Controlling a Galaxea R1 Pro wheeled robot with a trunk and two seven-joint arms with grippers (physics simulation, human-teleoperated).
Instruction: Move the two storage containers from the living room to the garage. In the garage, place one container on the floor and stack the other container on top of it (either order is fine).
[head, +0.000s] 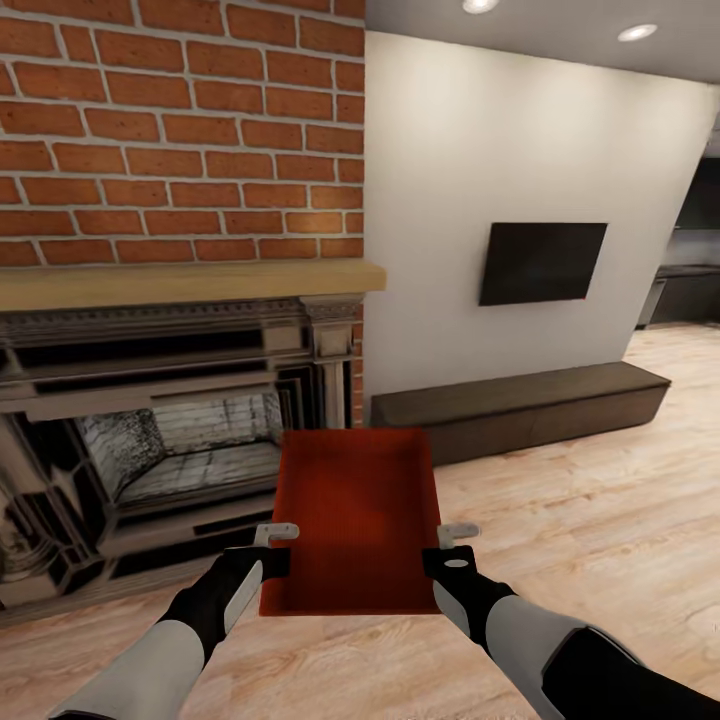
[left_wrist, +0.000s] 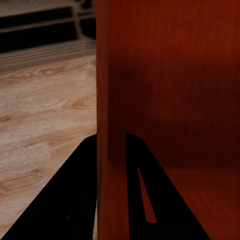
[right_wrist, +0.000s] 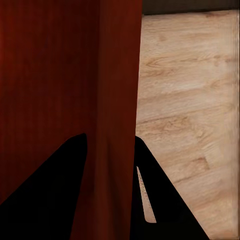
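Red-orange storage container (head: 355, 515) sits lifted between your two arms, above the living room's wood floor (head: 600, 510), beside the fireplace (head: 150, 440). Carry step is in hand; next you turn for the garage, keeping it level. Left gripper (head: 268, 550) and right gripper (head: 450, 548) each pinch a side wall, jaws narrowed onto it.

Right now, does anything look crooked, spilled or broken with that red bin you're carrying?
Nothing stands out. The red bin is held roughly level above the wood floor, the left pincer and right pincer each clamped on a side wall. It looks empty and undamaged.
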